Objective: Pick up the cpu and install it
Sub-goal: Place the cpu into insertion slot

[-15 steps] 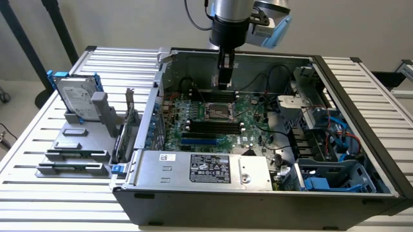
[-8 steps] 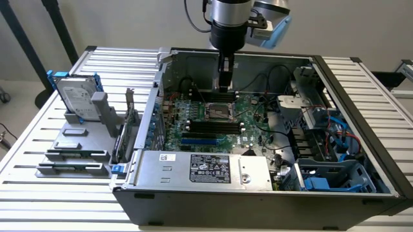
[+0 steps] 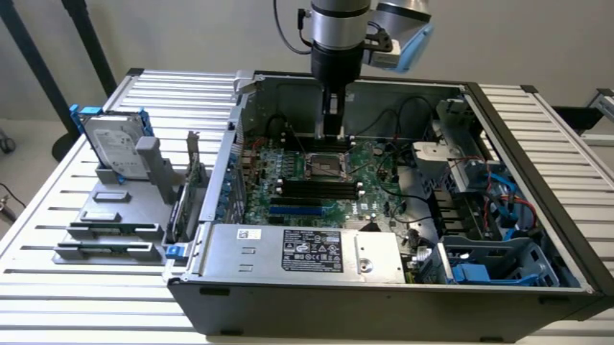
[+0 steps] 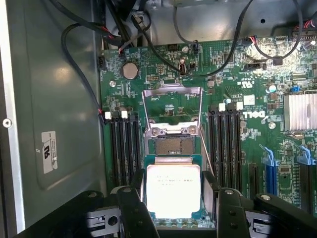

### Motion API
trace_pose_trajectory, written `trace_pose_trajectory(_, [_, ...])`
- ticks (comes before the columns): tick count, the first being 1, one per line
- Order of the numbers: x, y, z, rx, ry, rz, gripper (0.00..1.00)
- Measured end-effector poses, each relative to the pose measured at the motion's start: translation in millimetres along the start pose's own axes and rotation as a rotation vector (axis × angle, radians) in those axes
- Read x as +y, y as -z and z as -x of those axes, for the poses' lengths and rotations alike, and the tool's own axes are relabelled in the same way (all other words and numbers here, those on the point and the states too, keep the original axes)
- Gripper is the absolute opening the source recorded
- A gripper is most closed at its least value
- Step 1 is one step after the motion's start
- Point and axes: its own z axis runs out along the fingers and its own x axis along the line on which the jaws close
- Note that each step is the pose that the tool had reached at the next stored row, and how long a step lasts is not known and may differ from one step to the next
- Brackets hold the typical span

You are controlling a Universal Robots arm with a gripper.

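1. The pincer (image 3: 332, 133) hangs straight down from the arm, deep inside the open case (image 3: 384, 90). Pointing down like this holds the chip level, the same way the board (image 4: 233, 74) lies.
2. The pincer is clenched on the cpu (image 4: 173, 188). One finger (image 4: 131, 213) presses on each side of the chip, and its shiny top faces up at the wrist camera. I think it grips by the edges so nothing touches the underside.
3. So the cpu sits between the fingers, up in the air. It is not on the board.
4. The socket (image 4: 171, 145) is just under the pincer and a little ahead of it. It looks bare inside, so the chip is not in yet.
5. The metal frame (image 4: 172, 99) of the socket is flipped up, on the far side of the socket from the pincer. It is open so that a chip can go in.
6. Long black slots (image 4: 124, 148) run along both sides of the pincer. There is little room there, and I think that is why the pincer comes in from above.
7. The hard drive (image 3: 113, 147) stands in a grey rack (image 3: 106, 215) outside the case. It is well apart from the pincer and out of the way.
8. My guess is that the pick-up is done and the fitting is not.
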Motion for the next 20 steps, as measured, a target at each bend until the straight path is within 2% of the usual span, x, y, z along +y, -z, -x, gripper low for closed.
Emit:
trace_pose_trajectory(6, [-1.0,-10.9,0.8,0.0004,0.007,-0.0002,0.55])
trace_pose_trajectory(20, [-3.1,-36.1,4.1,0.0037,0.065,-0.0038,0.55])
